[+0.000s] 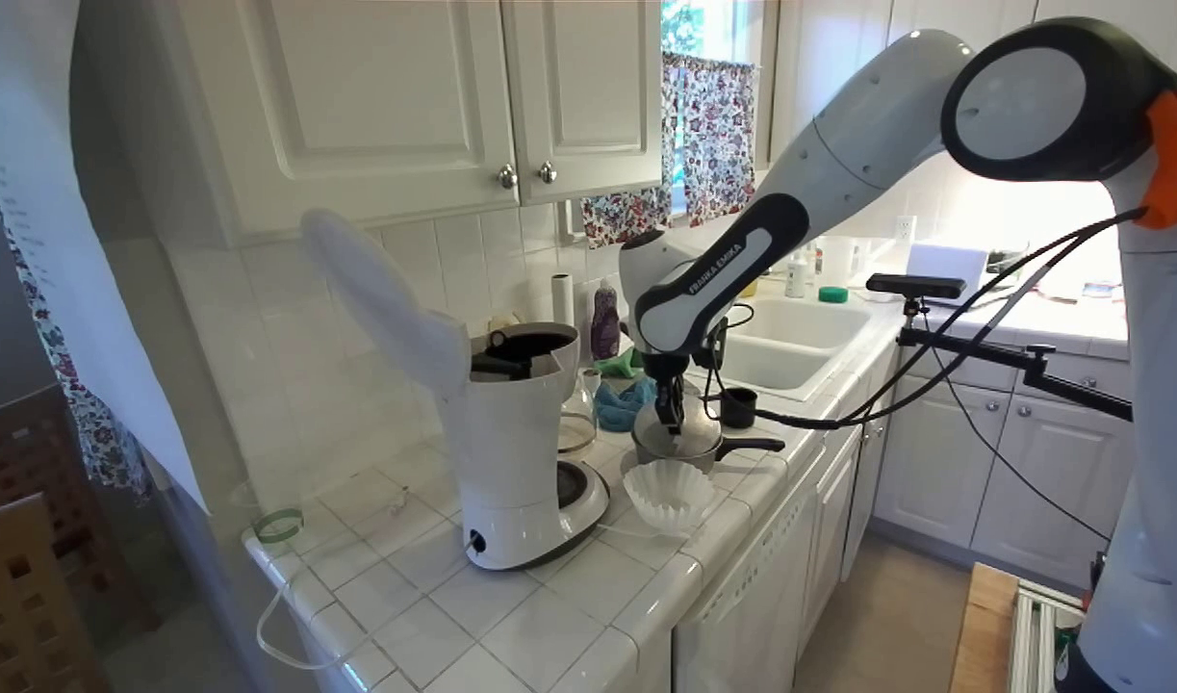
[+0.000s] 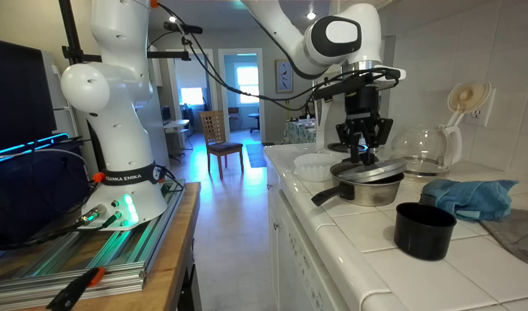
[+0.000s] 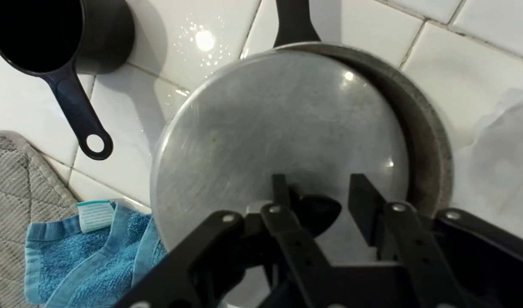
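Note:
A metal lid (image 3: 265,124) lies tilted and off-centre on a small steel pot (image 2: 371,196), leaving part of the pot's rim (image 3: 434,145) exposed in the wrist view. My gripper (image 3: 319,188) points down over the lid, its jaws apart around the lid's black knob (image 3: 319,214). The knob sits close to the left finger (image 3: 281,188), while a gap separates it from the right finger (image 3: 364,205); contact on the left cannot be made out. In both exterior views the gripper (image 2: 362,159) stands right above the lid. The pot's black handle (image 1: 754,445) points toward the counter's front edge.
Beside the pot are a black measuring cup (image 2: 424,233), a blue cloth (image 3: 94,261) and a grey quilted mitt (image 3: 22,205). A paper coffee filter (image 1: 670,493), a white coffee maker (image 1: 511,462) and a glass carafe (image 2: 419,149) also stand near. The sink (image 1: 790,322) is behind.

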